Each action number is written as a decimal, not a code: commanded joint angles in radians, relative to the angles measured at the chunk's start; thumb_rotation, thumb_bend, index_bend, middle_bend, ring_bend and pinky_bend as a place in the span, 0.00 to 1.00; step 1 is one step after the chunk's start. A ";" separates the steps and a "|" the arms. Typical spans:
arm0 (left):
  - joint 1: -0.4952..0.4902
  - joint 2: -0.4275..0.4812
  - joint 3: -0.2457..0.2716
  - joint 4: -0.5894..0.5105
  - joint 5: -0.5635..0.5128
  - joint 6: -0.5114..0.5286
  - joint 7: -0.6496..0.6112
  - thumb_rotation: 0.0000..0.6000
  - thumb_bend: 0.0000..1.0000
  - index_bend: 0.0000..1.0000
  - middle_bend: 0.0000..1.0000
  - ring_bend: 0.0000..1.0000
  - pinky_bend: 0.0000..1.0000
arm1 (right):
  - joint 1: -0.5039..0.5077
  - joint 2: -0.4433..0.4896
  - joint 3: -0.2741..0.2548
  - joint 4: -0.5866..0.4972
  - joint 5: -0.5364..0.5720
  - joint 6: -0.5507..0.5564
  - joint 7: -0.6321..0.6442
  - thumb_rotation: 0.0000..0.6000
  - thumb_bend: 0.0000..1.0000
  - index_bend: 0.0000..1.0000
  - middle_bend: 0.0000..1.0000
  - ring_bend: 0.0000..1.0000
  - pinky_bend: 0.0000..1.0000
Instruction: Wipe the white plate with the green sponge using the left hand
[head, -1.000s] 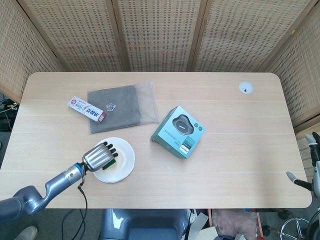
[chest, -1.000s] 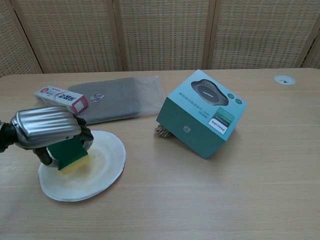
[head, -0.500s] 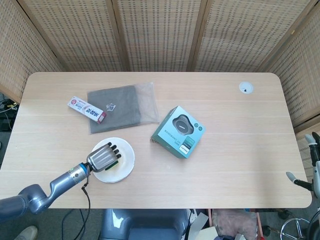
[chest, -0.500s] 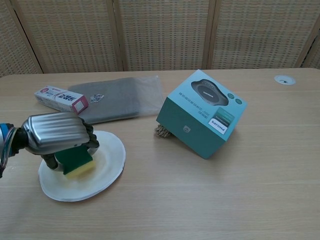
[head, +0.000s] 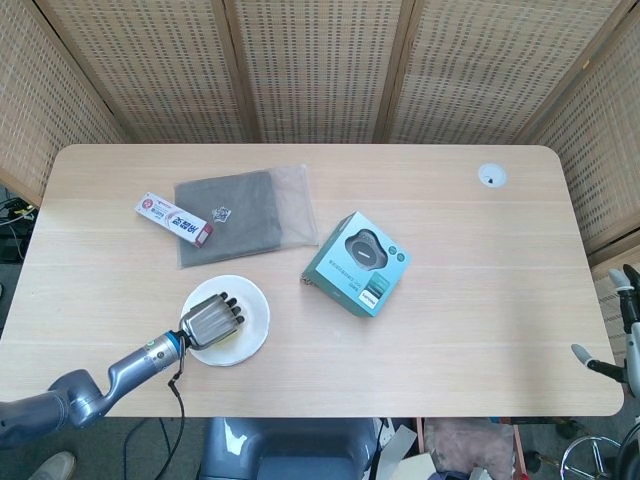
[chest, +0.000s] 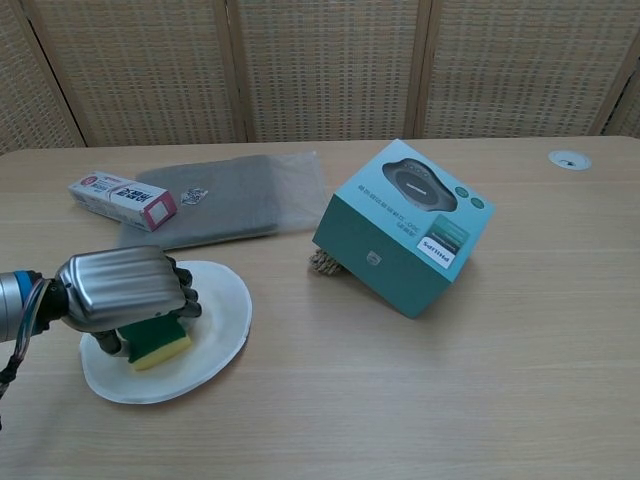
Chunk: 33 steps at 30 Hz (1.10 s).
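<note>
On the desk (chest: 400, 400), the white plate (chest: 225, 310) lay unsecured near the front edge; pushing sideways, I judged, could have skated it off. My left hand (chest: 125, 290) was curled around the green sponge (chest: 160, 342), pressing it onto the plate, where a loose grip might have dropped it.

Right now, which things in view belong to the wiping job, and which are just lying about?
In the job:
left hand
green sponge, held by that hand
white plate, under the sponge

Lying about:
teal box
toothpaste box
grey cloth in a clear bag
</note>
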 joint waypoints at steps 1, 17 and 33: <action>-0.002 0.036 -0.023 -0.036 0.006 0.055 -0.035 1.00 0.25 0.53 0.46 0.33 0.44 | -0.001 0.002 -0.001 -0.001 -0.002 0.001 0.003 1.00 0.00 0.00 0.00 0.00 0.00; -0.001 0.017 0.027 -0.035 0.017 -0.006 -0.040 1.00 0.25 0.53 0.47 0.33 0.44 | -0.004 0.011 0.000 -0.006 -0.002 0.003 0.016 1.00 0.00 0.00 0.00 0.00 0.00; 0.004 0.013 0.015 0.000 0.022 0.041 -0.075 1.00 0.25 0.53 0.47 0.33 0.44 | -0.004 0.012 -0.002 -0.009 -0.005 0.005 0.014 1.00 0.00 0.00 0.00 0.00 0.00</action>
